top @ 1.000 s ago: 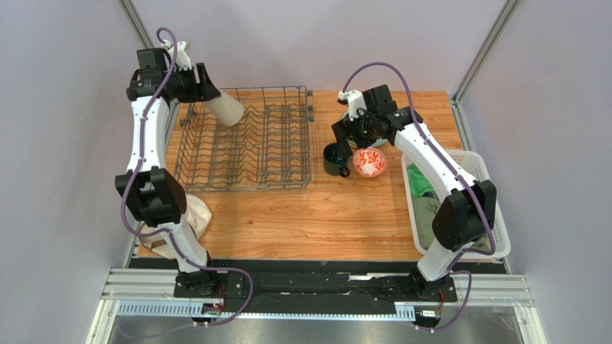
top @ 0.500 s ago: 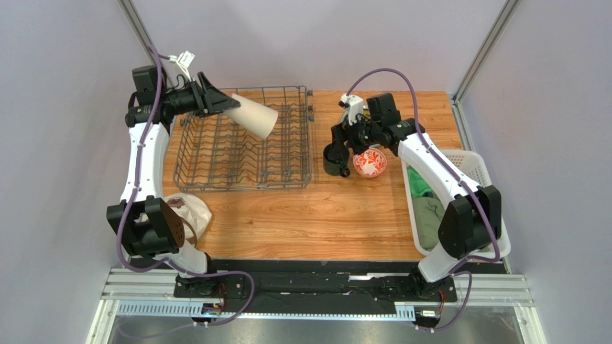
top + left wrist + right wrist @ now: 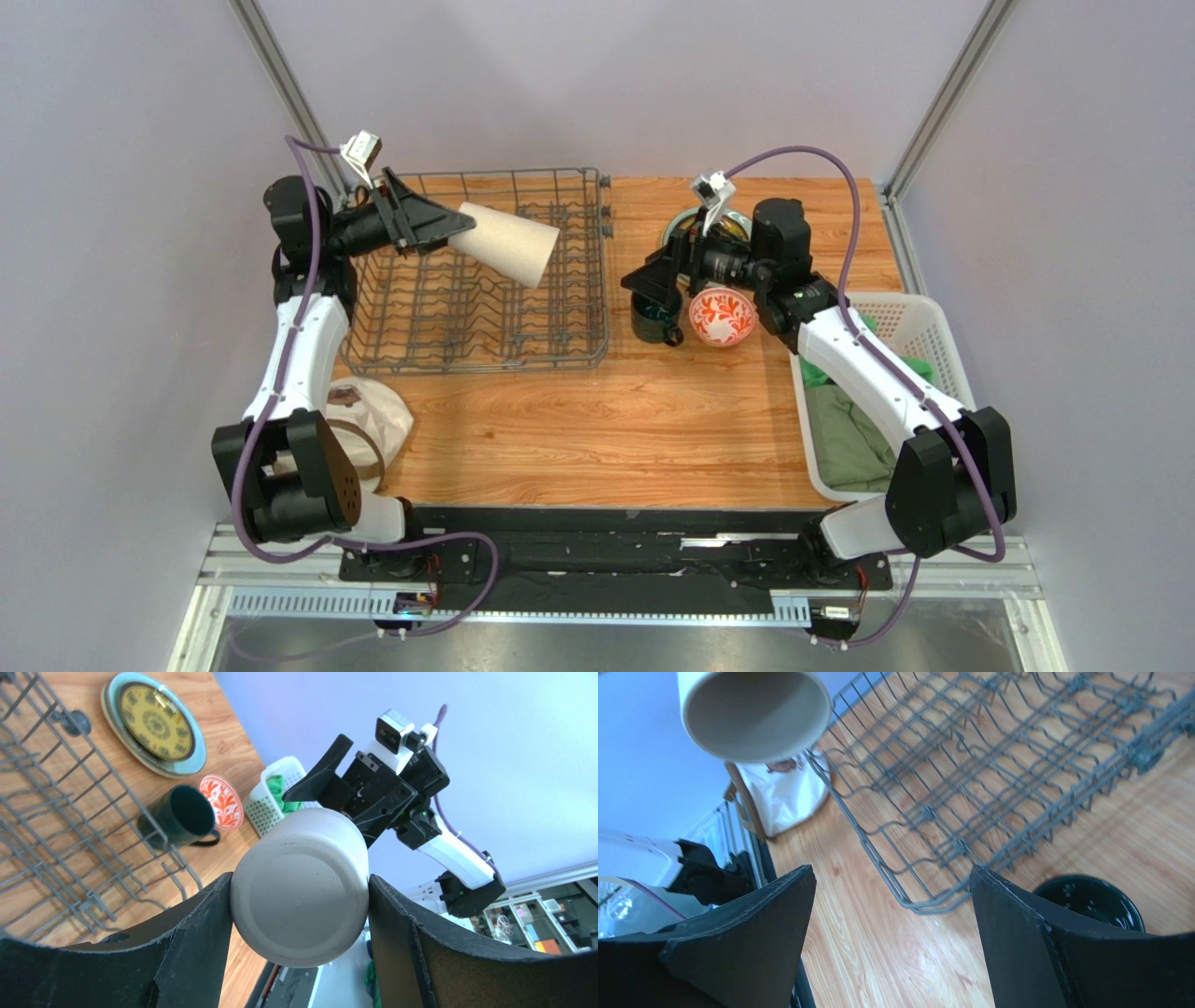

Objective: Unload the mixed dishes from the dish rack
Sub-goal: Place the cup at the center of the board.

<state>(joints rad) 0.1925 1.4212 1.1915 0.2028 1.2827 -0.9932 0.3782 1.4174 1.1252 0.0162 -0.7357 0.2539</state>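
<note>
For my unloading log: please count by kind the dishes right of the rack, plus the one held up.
Plates: at least 2, stacked, yellow patterned plate on top
Mugs: 1, dark green mug
Bowls: 1, red-and-white bowl
Cups: 1, beige cup, held
Total: at least 5

- Left arm stretches far up; left gripper (image 3: 452, 224) points to 3 o'clock, fingers squeezing the beige handleless cup (image 3: 508, 241)
- Right arm bends in; right gripper (image 3: 645, 276) points to 9 o'clock, fingers wide apart, holding nothing

Cup (image 3: 508, 242) over rack (image 3: 449, 319); mug (image 3: 652, 319), bowl (image 3: 723, 318) right of rack
</note>
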